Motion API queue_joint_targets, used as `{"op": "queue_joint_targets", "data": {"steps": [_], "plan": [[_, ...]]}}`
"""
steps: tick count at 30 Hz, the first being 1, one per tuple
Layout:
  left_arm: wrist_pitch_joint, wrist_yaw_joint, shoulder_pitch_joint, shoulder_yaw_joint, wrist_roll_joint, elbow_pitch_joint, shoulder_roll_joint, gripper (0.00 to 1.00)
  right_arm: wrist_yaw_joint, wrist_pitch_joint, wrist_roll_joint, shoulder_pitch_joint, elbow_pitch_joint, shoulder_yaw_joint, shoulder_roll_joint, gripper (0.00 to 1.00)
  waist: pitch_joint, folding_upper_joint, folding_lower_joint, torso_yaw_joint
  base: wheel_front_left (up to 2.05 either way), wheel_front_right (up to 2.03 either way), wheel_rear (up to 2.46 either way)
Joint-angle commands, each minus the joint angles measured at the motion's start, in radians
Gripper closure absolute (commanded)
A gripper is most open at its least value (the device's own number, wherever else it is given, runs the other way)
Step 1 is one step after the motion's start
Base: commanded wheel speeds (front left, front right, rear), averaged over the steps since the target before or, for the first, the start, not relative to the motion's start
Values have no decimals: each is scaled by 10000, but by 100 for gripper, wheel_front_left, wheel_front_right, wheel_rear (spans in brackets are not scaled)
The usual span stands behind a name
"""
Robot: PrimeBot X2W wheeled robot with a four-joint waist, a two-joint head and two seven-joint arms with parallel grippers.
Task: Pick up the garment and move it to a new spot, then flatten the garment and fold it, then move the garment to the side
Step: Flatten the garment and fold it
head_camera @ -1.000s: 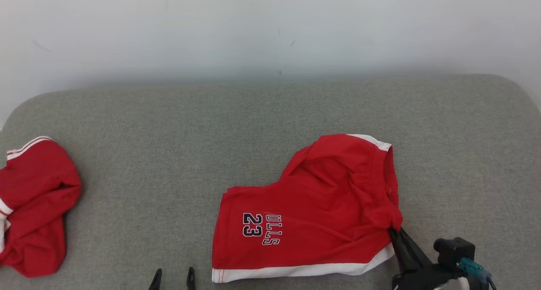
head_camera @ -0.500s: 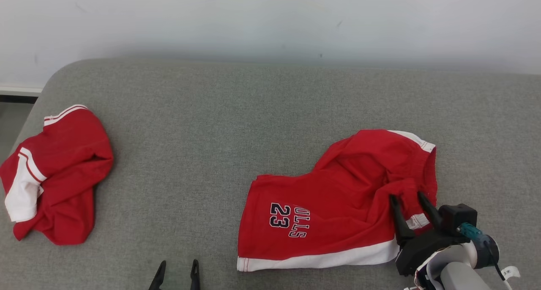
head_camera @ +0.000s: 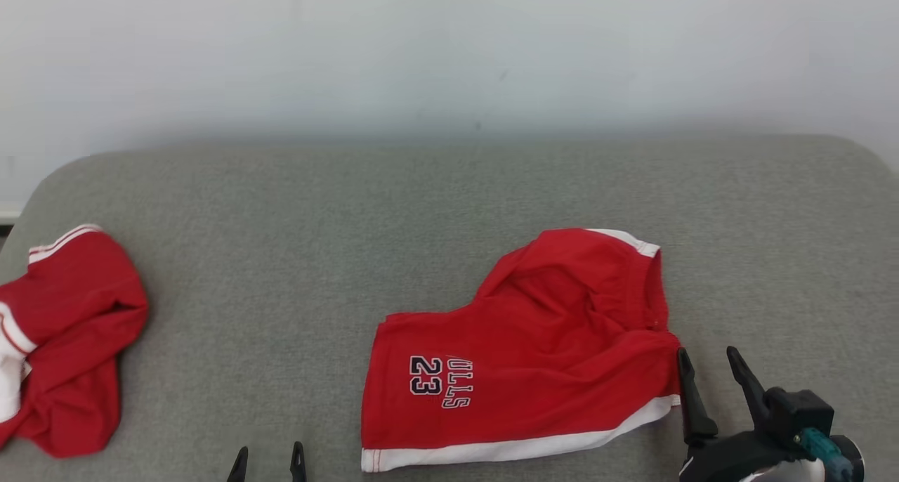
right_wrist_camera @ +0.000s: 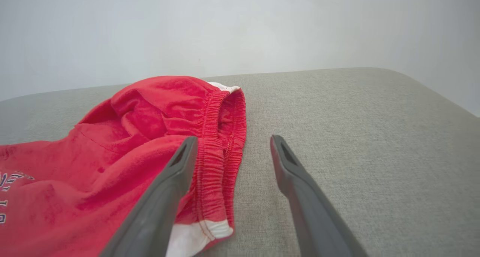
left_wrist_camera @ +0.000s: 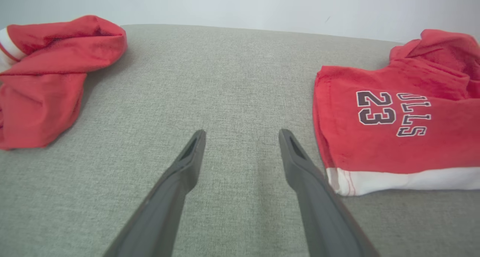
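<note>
Though well apart, two red garments, one couch.

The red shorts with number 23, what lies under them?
The red shorts lie on the grey cushion. Whether anything else is beneath cannot be seen; the cloth covers it.

Setting: indoor, home-like room or a mock-up of one. The work surface is a grey upholstered cushion with rounded corners (sofa or bed, cannot tell which), backed by a bare white wall. Red shorts and a crumpled red garment lying on it suggest household laundry.
</note>
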Motion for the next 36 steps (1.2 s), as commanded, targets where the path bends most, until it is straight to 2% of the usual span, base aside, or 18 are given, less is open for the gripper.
{"op": "queue_joint_targets", "data": {"steps": [1,2,8,29,36], "plan": [[-34,-51,99,69,63,-50,13,0,-23,-1,-144,207,-237,-19,91,0,-233,0,1,-278,0,0,0],[-34,-53,158,139,153,-101,13,0,-23,0,-264,607,-641,-100,249,0,-310,0,1,-362,0,0,0],[-34,-232,517,465,455,-375,11,0,-23,0,-638,1364,-1310,203,501,0,-658,0,1,-540,0,0,0],[-34,-441,867,472,603,-721,11,0,-23,1,-748,1572,-1523,346,630,0,-773,0,1,-562,0,0,0],[-34,-791,569,-74,127,-554,11,0,-23,1,-685,1518,-1461,450,532,0,-457,0,1,-559,0,0,0]]}}
